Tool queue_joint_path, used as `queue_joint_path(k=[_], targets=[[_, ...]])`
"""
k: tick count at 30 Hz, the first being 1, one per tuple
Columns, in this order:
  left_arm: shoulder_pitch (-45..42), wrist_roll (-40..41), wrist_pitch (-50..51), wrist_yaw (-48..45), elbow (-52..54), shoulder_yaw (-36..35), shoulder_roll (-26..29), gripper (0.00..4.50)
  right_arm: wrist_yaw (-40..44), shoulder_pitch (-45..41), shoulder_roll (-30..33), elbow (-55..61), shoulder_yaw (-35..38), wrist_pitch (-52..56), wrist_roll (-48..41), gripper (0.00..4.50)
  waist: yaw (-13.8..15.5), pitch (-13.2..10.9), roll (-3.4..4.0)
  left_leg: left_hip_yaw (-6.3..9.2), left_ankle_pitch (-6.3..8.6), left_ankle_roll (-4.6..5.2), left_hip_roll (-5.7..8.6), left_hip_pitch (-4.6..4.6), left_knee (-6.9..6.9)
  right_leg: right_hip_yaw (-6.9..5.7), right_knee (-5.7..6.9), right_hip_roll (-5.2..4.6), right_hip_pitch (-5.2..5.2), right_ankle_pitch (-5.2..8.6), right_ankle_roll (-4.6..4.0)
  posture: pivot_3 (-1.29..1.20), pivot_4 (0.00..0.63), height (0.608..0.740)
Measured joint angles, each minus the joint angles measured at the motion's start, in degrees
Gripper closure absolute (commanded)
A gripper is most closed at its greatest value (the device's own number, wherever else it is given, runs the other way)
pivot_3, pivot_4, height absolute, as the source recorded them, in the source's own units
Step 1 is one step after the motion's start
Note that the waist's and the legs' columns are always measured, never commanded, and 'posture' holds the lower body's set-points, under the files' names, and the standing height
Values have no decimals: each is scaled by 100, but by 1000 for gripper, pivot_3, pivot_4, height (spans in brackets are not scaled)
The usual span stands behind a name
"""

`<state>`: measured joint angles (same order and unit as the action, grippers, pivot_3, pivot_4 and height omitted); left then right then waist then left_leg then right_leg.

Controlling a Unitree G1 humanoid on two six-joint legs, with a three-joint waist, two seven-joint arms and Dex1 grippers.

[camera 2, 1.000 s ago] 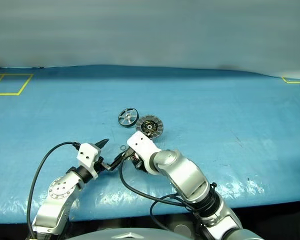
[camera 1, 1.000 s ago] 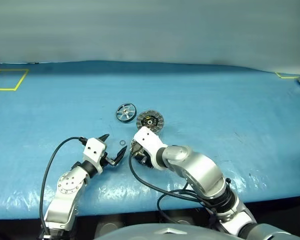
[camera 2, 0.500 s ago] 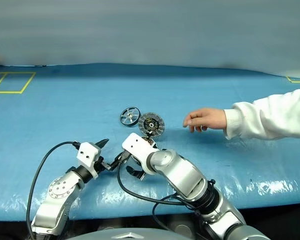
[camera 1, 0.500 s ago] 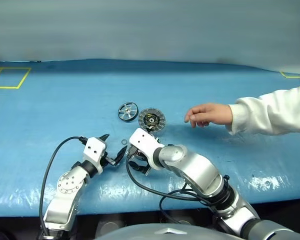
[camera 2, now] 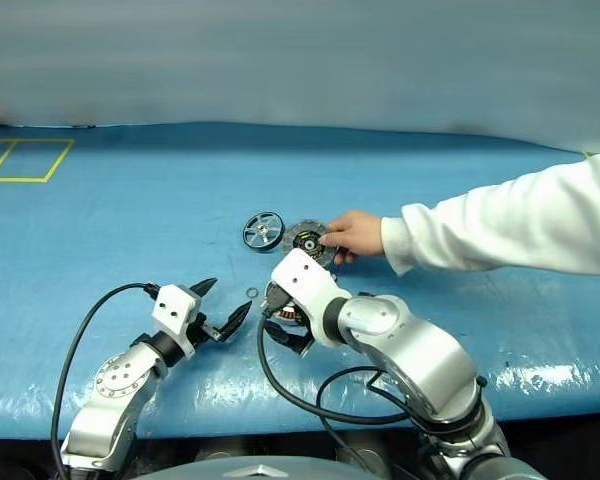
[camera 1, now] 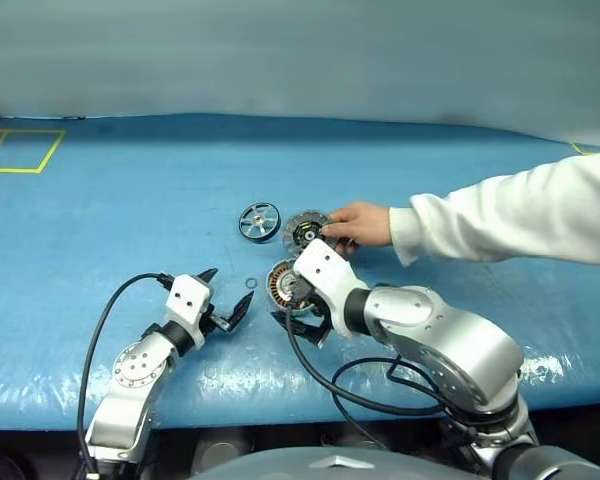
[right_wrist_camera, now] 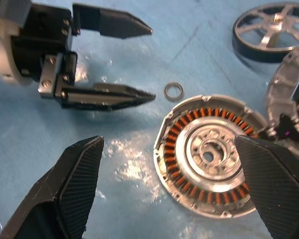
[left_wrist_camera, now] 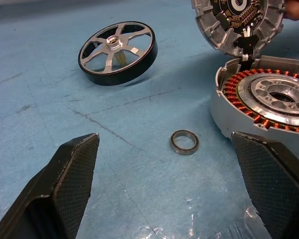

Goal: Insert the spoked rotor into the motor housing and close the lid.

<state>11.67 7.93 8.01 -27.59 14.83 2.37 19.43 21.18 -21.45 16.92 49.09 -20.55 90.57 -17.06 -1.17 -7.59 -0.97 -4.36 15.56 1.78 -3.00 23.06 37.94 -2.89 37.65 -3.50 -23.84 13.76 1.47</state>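
Observation:
The spoked rotor (camera 1: 258,221), a dark ring with silver spokes, lies flat on the blue table. Right of it the grey ribbed lid (camera 1: 305,230) is tilted up, with a person's hand (camera 1: 362,223) on its edge. The motor housing (right_wrist_camera: 209,152), silver with copper windings, sits just in front of the lid, joined to it by a small dark connector. My right gripper (camera 1: 300,320) hovers open over the housing's near side, holding nothing. My left gripper (camera 1: 230,290) rests open to the left of the housing, also holding nothing.
A small metal ring (left_wrist_camera: 184,142) lies loose between the left gripper and the housing. The person's white sleeve (camera 1: 500,215) stretches in from the right. A yellow tape square (camera 1: 20,150) marks the far left. Black cables trail by the table's front edge.
My right gripper opened and rose. A person's hand came in from the right and took hold of the lid. The left arm stayed still.

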Motion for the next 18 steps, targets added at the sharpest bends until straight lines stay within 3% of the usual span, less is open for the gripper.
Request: queue_joint_path(k=[18], targets=[[-112,1,-11,-102,-35,-14,36,0,-502,339,112,8,123,-195,-45,79,4,-19,-9,2,-1,0,0,2,1,0,1,5,-1,0,5,0,150,740]])
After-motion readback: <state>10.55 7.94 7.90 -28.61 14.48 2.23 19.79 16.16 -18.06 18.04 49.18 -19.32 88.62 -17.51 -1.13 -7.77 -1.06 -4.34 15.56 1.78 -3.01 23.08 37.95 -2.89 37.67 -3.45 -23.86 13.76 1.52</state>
